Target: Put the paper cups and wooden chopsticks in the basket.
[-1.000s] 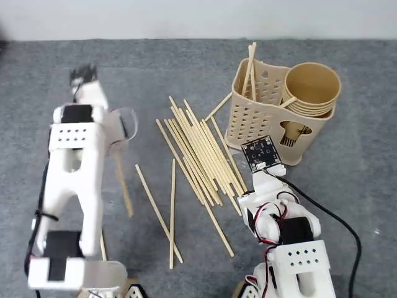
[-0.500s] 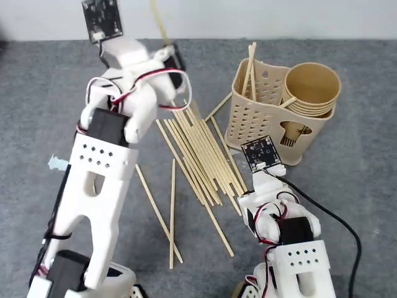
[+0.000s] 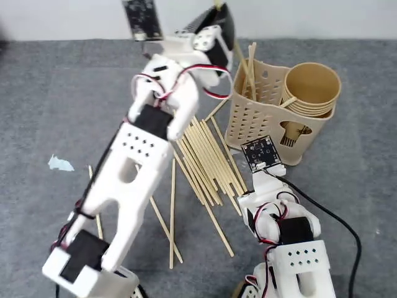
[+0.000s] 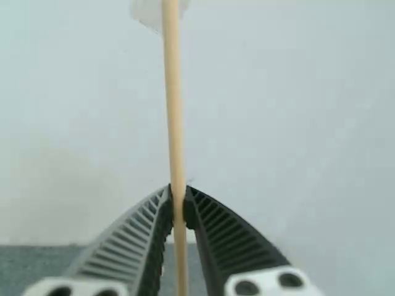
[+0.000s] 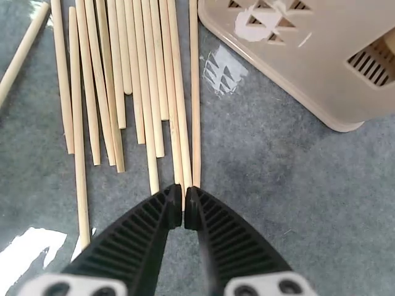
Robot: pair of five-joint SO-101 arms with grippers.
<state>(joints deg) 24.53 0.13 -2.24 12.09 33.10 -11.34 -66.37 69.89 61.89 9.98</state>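
1. Two arms stand at the grey table in the high view. The left arm stretches up and across. Its left gripper is raised just beside the basket and clamps a held chopstick. The stick slants down to the basket's rim, and I cannot tell whether its end is inside. Stacked paper cups sit in the basket's far compartment. Loose chopsticks lie fanned on the table between the arms. The right arm sits low, near the basket.
2. Left wrist view: the left gripper has its jaws pinched tight on the held chopstick, which stands upright against a pale wall.
3. Right wrist view: the right gripper has its jaws pressed together with nothing in them, low over the table at the ends of the loose chopsticks. The basket is near.
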